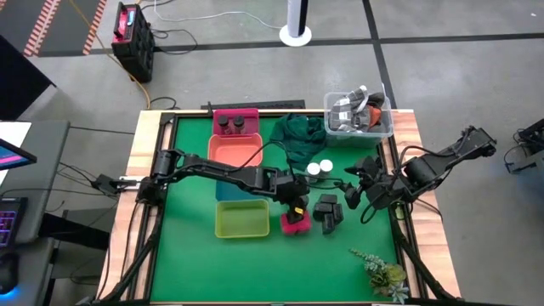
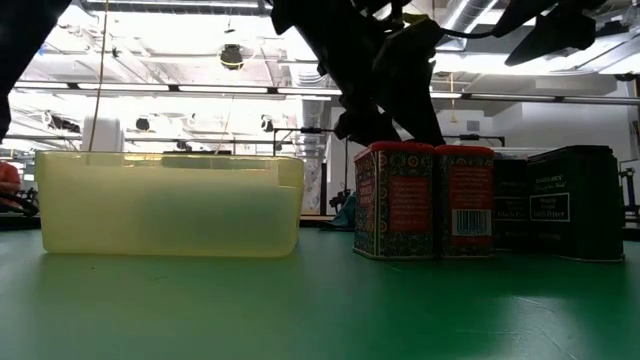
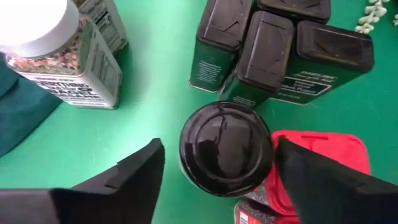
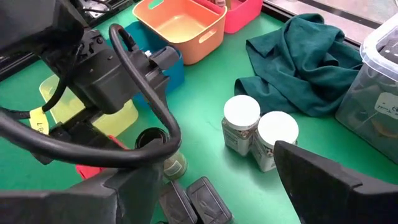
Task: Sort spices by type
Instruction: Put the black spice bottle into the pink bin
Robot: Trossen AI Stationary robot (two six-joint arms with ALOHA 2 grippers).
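A dark round jar [image 3: 225, 155] with a black lid stands upright on the green table, next to a pink-red packet [image 3: 326, 149]. My left gripper [image 3: 219, 146] hangs over it, open, with one finger on each side of the lid. Past the jar is a cluster of dark grey boxes [image 3: 273, 50]. Two white-capped jars [image 4: 258, 127] stand near the dark green cloth [image 4: 298, 62]. In the low view, the pink-red packets [image 2: 425, 200] stand beside the dark boxes [image 2: 565, 205]. My right gripper [image 1: 355, 190] waits open at the table's right, holding nothing. My left gripper comes at the dark jar's black lid from above on a slant, a finger on either side. A green gap shows between one finger [image 3: 134, 177] and the lid. The other finger [image 3: 317, 180] meets the lid's edge [image 3: 268, 152] in the picture; I cannot tell whether it touches.
Pink-red [image 1: 235, 121], orange [image 1: 235, 151], blue [image 1: 223, 190] and yellow [image 1: 242, 219] trays line the table's left middle; dark jars stand in the pink-red one. A clear bin [image 1: 359, 115] sits at the far right and a plant sprig [image 1: 382, 272] at the near right.
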